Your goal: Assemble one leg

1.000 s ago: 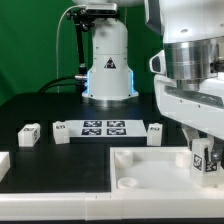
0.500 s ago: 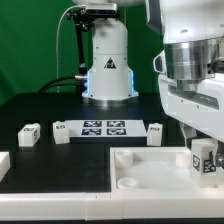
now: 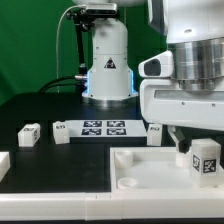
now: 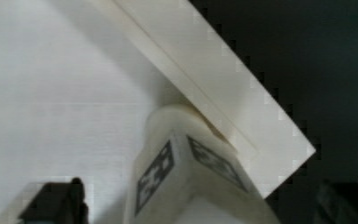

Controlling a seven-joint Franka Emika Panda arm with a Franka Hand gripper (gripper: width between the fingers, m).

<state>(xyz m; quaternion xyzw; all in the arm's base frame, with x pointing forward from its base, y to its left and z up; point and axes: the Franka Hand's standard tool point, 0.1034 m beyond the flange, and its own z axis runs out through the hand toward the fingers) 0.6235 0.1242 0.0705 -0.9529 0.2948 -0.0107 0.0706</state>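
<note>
Hand [image 3: 192, 150] sits up at the exterior view's right, above the near right corner of the big white square plastic tray with round corner sockets [image 3: 150, 165]. Its fingers are mostly cropped or hidden; both dark fingertips show in the wrist view, off to either side of the leg with clear space between.

The leg, a small stubby white plastic block with black-and-white marker tags [image 3: 206, 160], stands upright in that right corner of the tray, just below the hand and apart from it.

Versus a second ago: the jaws have opened; the leg was tucked between the fingers then and now stands fully exposed. Leg position in the tray looks unchanged.

Hand state: jaws spread wide, holding nothing, not touching the leg.

Elsewhere on the black desk [image 3: 40, 110]: three more small white tagged blocks [image 3: 29, 134], [image 3: 60, 130], [image 3: 154, 132] and the marker board [image 3: 104, 128] between the last two, none moved.
</note>
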